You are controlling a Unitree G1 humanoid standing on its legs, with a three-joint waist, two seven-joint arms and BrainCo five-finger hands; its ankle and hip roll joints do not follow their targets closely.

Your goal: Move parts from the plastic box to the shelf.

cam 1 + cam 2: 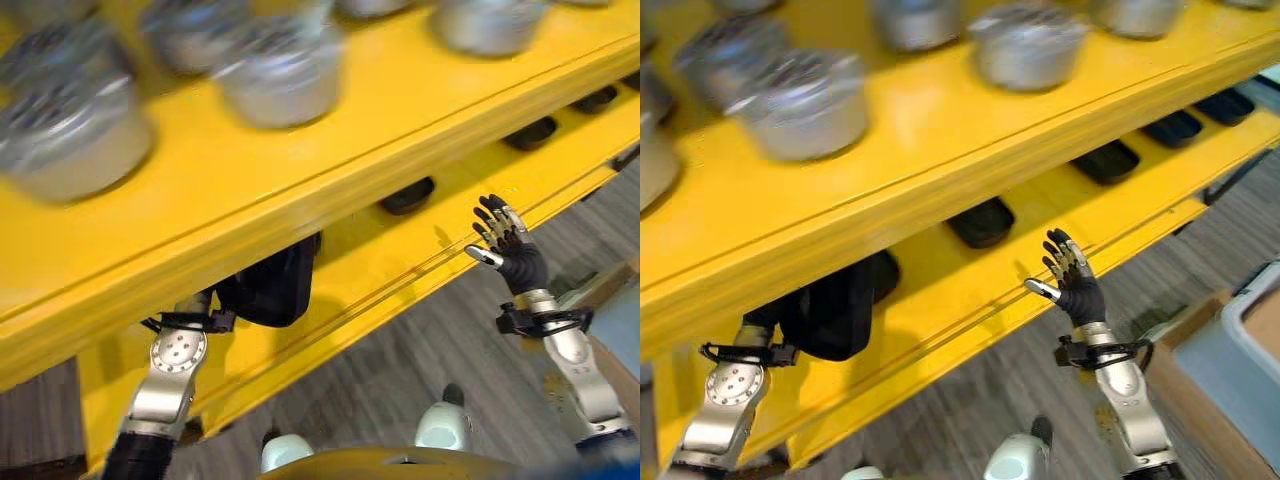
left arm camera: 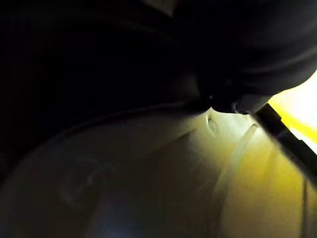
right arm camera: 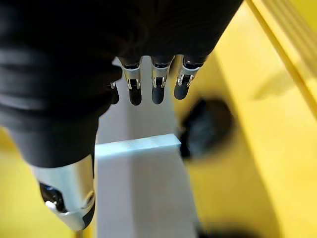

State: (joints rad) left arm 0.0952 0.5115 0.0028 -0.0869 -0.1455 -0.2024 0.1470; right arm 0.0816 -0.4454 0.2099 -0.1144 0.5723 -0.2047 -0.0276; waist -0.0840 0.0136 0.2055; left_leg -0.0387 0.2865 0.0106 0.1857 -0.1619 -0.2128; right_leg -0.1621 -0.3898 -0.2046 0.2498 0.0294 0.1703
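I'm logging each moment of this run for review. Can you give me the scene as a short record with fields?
shelf: yellow shelf, two levels in view
upper level: several silver metal parts standing in rows
lower level: dark trays spaced along it
left hand: tucked under the upper level, fingers hidden
right hand: raised before the lower level's edge, fingers straight, holding nothing
box: grey box at the robot's right

My shelf is bright yellow on every level, and the round parts standing on its top board are silver-grey metal. Black trays dot the yellow lower board. My right hand has silver fingers with dark tips and a black ribbed cover. The floor looks grey-brown, perhaps wood-grained planks.
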